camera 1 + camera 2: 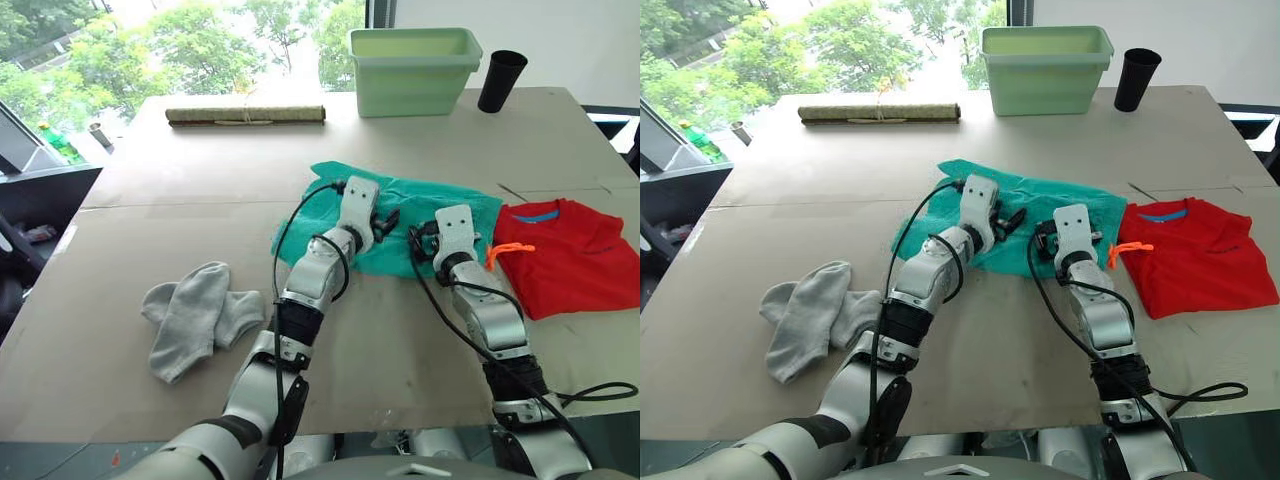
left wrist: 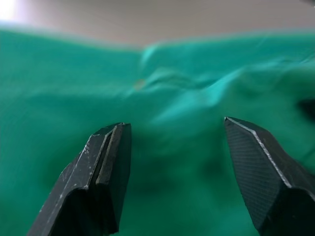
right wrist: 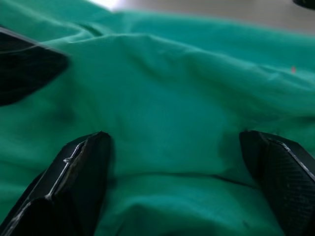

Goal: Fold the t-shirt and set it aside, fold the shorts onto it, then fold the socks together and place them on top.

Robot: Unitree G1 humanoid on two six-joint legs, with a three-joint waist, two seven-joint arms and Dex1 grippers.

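The teal-green shorts [image 1: 425, 203] lie rumpled in the middle of the table, their orange drawstring [image 1: 509, 250] trailing at the right end. Both grippers are moving over the cloth's middle part. My left gripper [image 2: 177, 129] is open just above the fabric, and my right gripper [image 3: 172, 136] is open too, with a fold of the shorts between its fingers [image 3: 82, 169]. The red t-shirt [image 1: 572, 258] lies folded to the right of the shorts, blue neck label showing. The grey-white socks [image 1: 195, 315] lie overlapped at the near left.
At the back of the table stand a pale green bin [image 1: 415, 70], a black cup [image 1: 500, 80] to its right and a rolled mat [image 1: 245, 115] to its left. Cables run along both arms.
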